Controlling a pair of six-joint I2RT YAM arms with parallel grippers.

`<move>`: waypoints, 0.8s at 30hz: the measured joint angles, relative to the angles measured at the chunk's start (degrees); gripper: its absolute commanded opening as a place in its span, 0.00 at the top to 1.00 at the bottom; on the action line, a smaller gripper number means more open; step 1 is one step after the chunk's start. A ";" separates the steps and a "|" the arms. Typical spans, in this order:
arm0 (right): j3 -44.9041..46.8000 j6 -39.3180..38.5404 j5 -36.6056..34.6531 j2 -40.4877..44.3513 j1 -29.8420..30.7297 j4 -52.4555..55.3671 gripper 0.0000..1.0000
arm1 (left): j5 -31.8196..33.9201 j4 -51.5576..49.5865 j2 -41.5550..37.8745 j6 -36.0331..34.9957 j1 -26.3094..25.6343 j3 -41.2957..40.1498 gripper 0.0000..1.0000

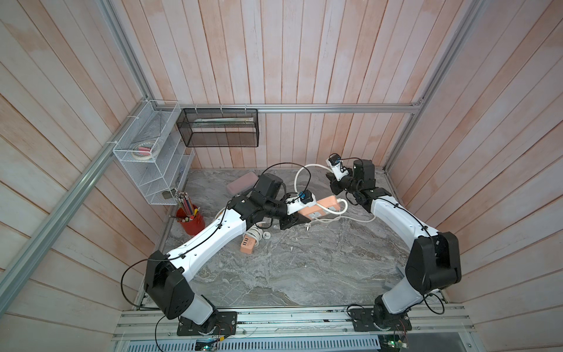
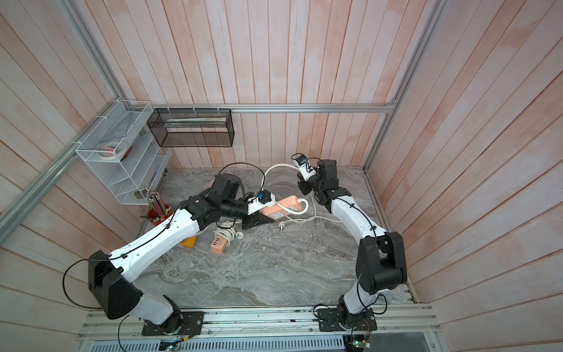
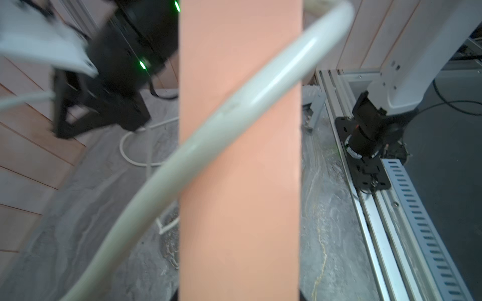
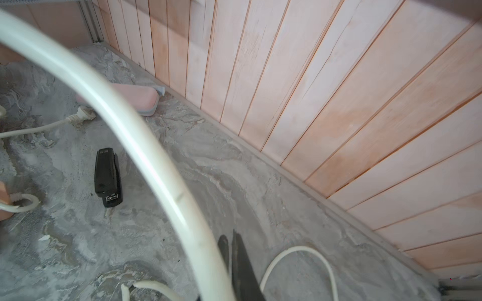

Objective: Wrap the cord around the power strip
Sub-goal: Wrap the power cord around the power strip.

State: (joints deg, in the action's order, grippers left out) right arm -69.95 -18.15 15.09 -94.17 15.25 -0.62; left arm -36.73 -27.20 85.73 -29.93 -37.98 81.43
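Left arm [image 1: 213, 233] and right arm [image 1: 393, 216] wear white shells, black joints, clipped black cables [image 1: 395, 205], seemingly green lights [image 3: 142, 64].

Pale pinkish plank walls [image 1: 304, 61], grey veined tabletop [image 1: 289, 274], perhaps marble.

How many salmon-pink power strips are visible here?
2. One salmon-pink plastic power strip is in the left gripper; the second power strip lies on the grey marble table beside the left arm. The arms may hide others.

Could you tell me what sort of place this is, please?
Probably a mock office corner built as a robot test cell: panelled walls on an aluminium frame, wall-mounted wire baskets, a pencil cup.
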 measured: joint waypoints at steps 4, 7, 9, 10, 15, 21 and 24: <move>6.75 2.82 -3.04 -0.81 0.70 -0.24 1.00 | 4.04 3.96 -0.63 4.42 4.81 2.25 1.00; 11.17 3.58 -6.73 0.74 1.86 -0.37 1.00 | 9.27 4.02 0.48 7.23 10.43 3.98 1.00; 13.60 3.30 -9.94 3.19 3.74 -0.35 1.00 | 13.29 3.78 2.27 9.88 14.14 5.25 1.00; 14.36 2.93 -11.43 4.42 4.87 -0.35 1.00 | 15.21 3.48 3.39 10.99 15.69 5.88 1.00; 16.59 -2.40 -21.40 12.26 14.36 -1.14 1.00 | 27.10 -0.90 11.76 12.33 19.21 10.67 1.00; 17.53 -11.10 -24.41 22.93 20.50 -4.24 1.00 | 31.45 -6.64 19.08 10.91 17.86 11.50 1.00; 13.55 -14.03 -22.01 24.50 21.53 -3.43 1.00 | 30.97 -8.74 19.82 7.39 15.21 11.23 1.00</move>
State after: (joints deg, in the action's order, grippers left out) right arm -56.40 -32.18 -6.92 -69.67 36.77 -4.05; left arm -5.76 -35.94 105.56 -22.55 -22.76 92.66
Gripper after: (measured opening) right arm 0.067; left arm 0.325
